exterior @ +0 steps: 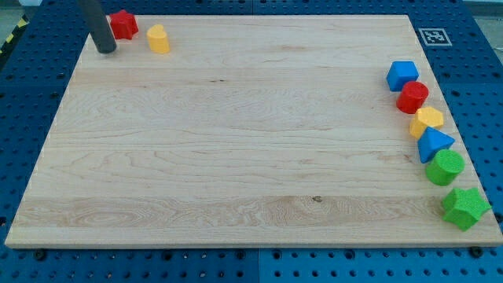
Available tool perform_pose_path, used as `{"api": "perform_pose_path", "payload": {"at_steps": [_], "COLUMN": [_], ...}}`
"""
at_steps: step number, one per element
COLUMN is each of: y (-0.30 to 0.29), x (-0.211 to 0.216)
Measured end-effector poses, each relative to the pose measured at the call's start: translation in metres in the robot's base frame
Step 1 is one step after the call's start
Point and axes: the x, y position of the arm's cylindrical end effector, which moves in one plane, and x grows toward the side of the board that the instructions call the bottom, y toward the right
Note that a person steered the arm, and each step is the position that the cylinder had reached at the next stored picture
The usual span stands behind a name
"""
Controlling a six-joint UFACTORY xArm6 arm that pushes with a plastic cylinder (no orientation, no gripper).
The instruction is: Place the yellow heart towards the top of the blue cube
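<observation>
The yellow heart [159, 38] sits at the board's top-left corner, a short way to the right of my tip [105, 49] and not touching it — the red star [122, 24] lies between them, just beside my tip. The blue cube [402, 75] is far right of my tip. No pushing toward it shows yet — nearly all remains. The rod holds nothing.

rod [96, 20]: upper end cut off at top | red block [123, 23]: star-shaped
</observation>
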Motion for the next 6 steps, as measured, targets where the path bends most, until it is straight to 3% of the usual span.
{"api": "perform_pose_path", "payload": {"at_steps": [6], "y": [0.124], "x": [-0.015]}}
